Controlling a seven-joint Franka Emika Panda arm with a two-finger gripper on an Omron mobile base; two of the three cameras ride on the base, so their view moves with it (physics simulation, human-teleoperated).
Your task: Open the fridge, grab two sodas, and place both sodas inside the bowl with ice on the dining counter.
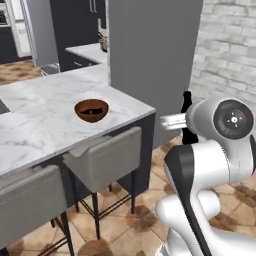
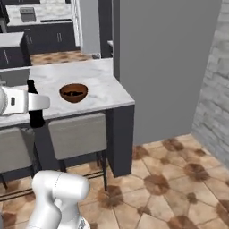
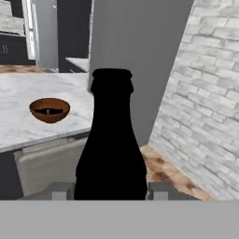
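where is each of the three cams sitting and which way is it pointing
Left base view: behind the arm to its left, looking down over the dining counter and bowl; white arm at lower right, holding a soda.
Right base view: behind to its right, same counter and bowl from the other side; arm at lower left.
Hand view: on the hand, along the gripper, which is closed on the soda, bowl beyond.
All three share the bowl and soda.

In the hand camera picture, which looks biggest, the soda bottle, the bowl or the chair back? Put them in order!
1. soda bottle, biggest, but it sits right at the camera in the gripper, so nearness inflates it.
2. chair back, partly hidden behind the bottle.
3. bowl, smallest, and farthest away on the dining counter.
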